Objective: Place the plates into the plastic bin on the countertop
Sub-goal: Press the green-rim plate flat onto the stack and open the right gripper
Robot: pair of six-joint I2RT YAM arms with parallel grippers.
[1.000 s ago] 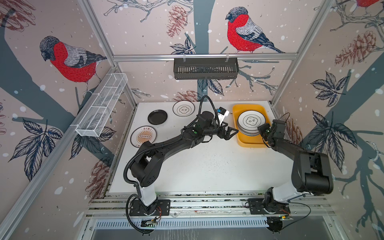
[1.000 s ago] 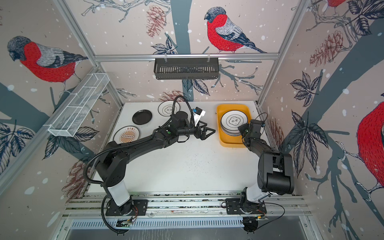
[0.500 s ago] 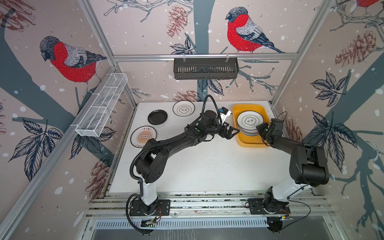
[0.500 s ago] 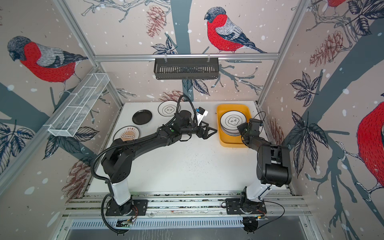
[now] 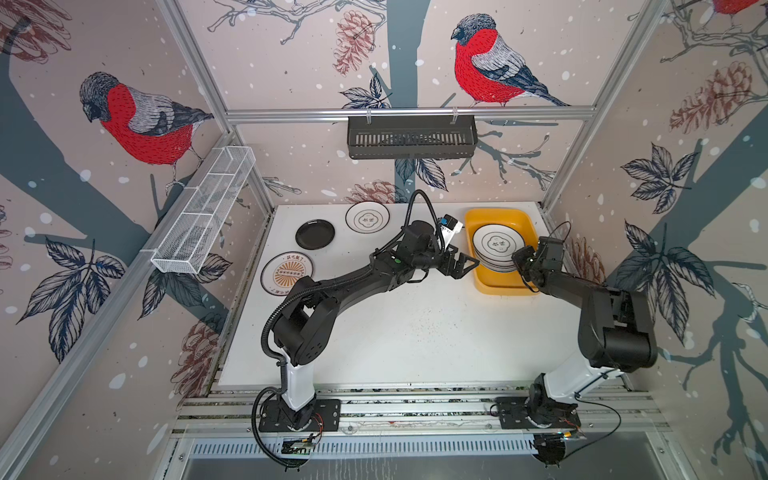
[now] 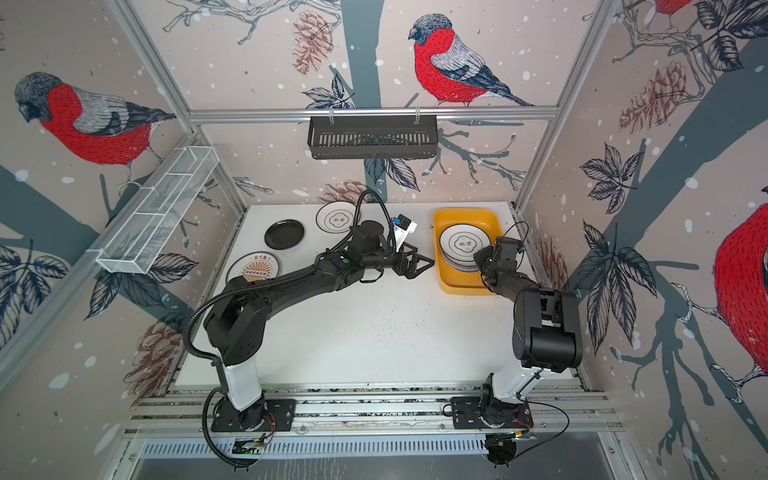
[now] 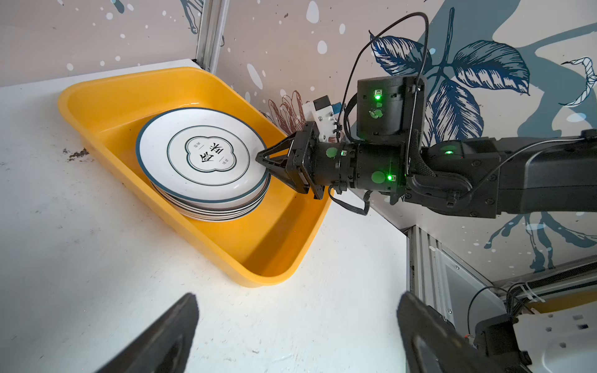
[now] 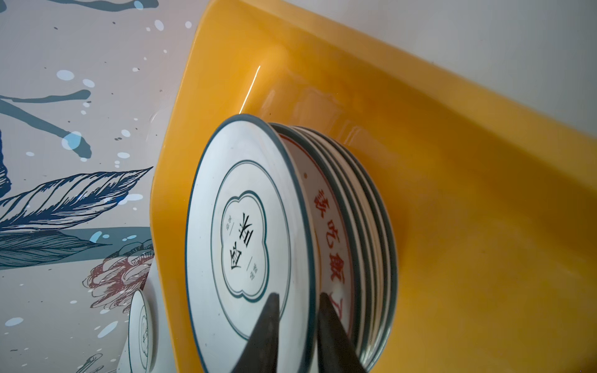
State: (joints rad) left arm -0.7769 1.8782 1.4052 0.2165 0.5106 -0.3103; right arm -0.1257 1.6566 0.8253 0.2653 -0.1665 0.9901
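Yellow bin [image 5: 494, 216] sat at the countertop's [image 5: 415, 332] far right corner, its right wall close to the frame. A stack [image 7: 219, 211] of plates filled its middle, with open floor at the bin's far and near ends. The right gripper [image 7: 261, 158] straddled the top plate's [image 8: 245, 232] right rim, jaws slightly parted. Whether they pinched it, I could not tell. The left gripper [image 5: 465, 266] hung spread wide and empty, just left of the bin. Three more plates lay far left: a black plate [image 5: 315, 234], an emblem plate [image 5: 367, 216] by the far edge and a sunburst plate [image 5: 286, 272] by the left edge. The speckled white middle lay open. Bird-print walls stood close on three sides.
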